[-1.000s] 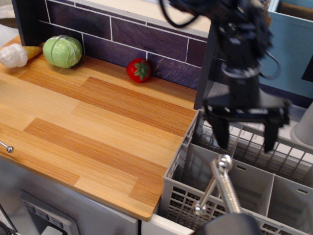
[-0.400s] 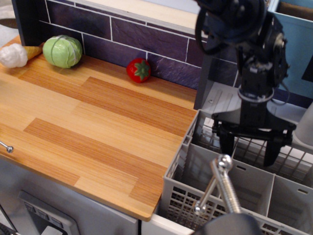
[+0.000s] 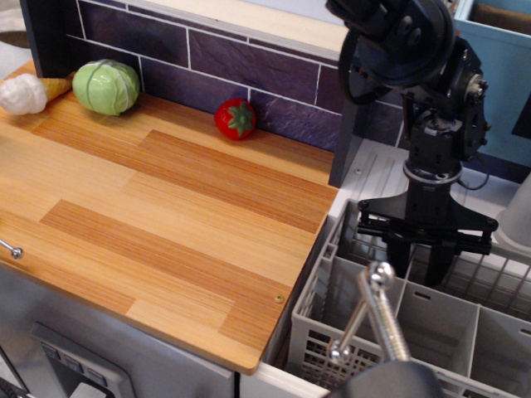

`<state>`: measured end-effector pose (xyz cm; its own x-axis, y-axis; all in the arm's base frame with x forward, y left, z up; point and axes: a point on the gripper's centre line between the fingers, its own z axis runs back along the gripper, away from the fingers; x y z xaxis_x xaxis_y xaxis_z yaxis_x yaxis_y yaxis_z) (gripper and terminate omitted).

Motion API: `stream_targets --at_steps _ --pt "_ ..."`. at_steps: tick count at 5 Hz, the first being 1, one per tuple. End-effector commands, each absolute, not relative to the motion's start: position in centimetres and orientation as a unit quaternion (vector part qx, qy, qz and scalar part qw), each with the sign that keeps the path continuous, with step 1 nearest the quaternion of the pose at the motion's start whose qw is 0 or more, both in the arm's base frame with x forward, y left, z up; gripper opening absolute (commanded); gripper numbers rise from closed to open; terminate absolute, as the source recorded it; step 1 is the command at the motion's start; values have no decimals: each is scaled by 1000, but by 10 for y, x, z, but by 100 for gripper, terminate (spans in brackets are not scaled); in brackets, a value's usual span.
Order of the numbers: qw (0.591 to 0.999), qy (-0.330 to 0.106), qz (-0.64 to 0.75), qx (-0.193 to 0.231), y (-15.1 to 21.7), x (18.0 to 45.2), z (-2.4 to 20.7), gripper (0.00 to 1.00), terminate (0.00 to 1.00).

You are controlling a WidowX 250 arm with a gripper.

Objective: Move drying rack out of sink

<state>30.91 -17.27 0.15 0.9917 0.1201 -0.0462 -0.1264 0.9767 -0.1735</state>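
Observation:
The light-grey slatted drying rack (image 3: 440,322) sits in the sink at the right, next to the wooden counter. Only a white strip of the sink's rim (image 3: 270,385) shows at the bottom, and a dark gap lies between the rack's left wall and the counter edge. My black gripper (image 3: 425,264) hangs from above at the rack's far side. Its fingers are drawn close together around a wall of the rack, so it is shut on the rack.
A chrome faucet (image 3: 378,313) stands in front of the rack, close to the camera. The wooden counter (image 3: 149,207) holds a green cabbage (image 3: 105,86), a red strawberry (image 3: 236,118) and a white-topped toy ice cream cone along the tiled back wall. A white ribbed surface (image 3: 373,174) lies behind the rack.
The gripper came down to the rack's far side and its fingers closed on a wall. The rack has shifted to the right, opening a gap beside the counter.

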Motion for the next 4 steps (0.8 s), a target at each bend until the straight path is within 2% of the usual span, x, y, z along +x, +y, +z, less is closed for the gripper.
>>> stream_targets --at_steps 1,2,3,4 --pt "992 -14 60 -107 -179 319 29 0 0" --pt "992 -18 55 -109 -178 319 39 0 0" --pt "989 -19 44 -143 -178 312 82 0 0" --pt "985 -39 33 -167 -174 304 129 0 0"
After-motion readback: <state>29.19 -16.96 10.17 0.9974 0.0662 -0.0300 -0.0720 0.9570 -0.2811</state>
